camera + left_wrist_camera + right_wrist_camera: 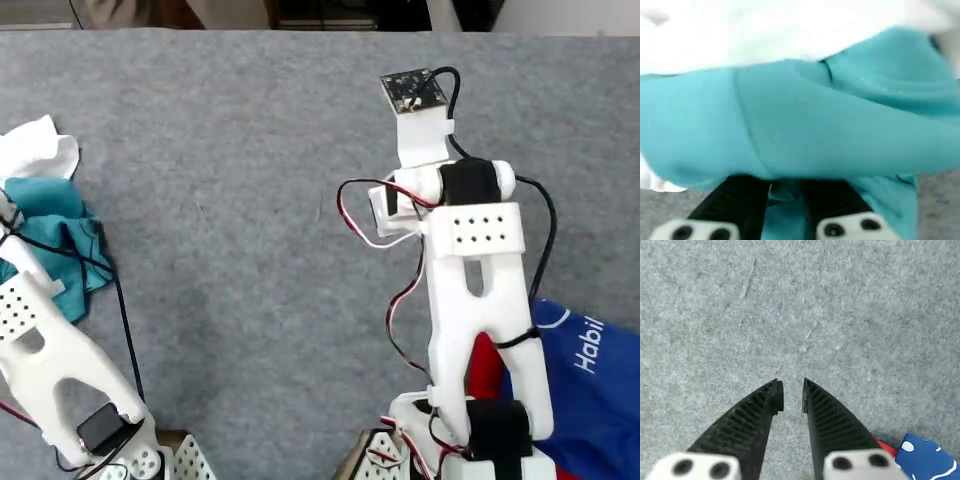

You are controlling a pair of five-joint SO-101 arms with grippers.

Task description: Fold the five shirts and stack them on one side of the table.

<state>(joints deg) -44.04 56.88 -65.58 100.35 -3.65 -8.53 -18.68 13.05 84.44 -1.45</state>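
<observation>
The left gripper (785,186) is nearly closed, and it appears to pinch a fold of the crumpled, soft-cloth teal shirt (840,130). Cloth fills the narrow gap between its black ribbed fingers (740,200), and their tips are buried under the hem. Just beyond the teal shirt, and overlapping its far edge, lies a rumpled white cloth shirt (765,35).

The step in hand looks like drawing the teal shirt off this heap onto open table for folding. To do it well, the hold should be checked first. A bite on a single hem will let the cloth spread when lifted, while a bite through several layers will only carry a bundle. The lift should be low and slow, going away from the white shirt so that its edge slides off and is not dragged along.

The right gripper (792,395) is almost closed, with a thin slit between its tips, and it holds nothing. It hangs over bare grey felt-like table (220,150). That stretch in front of it is the natural place to lay the teal shirt flat. This gripper can then pin or take the opposite edge so the cloth is pulled smooth before any fold.

Behind the right gripper, by the base of its arm, lie a royal-blue printed cloth shirt (585,390) and a red cloth shirt (488,360) partly under it. The folding space should stay apart from them.
</observation>
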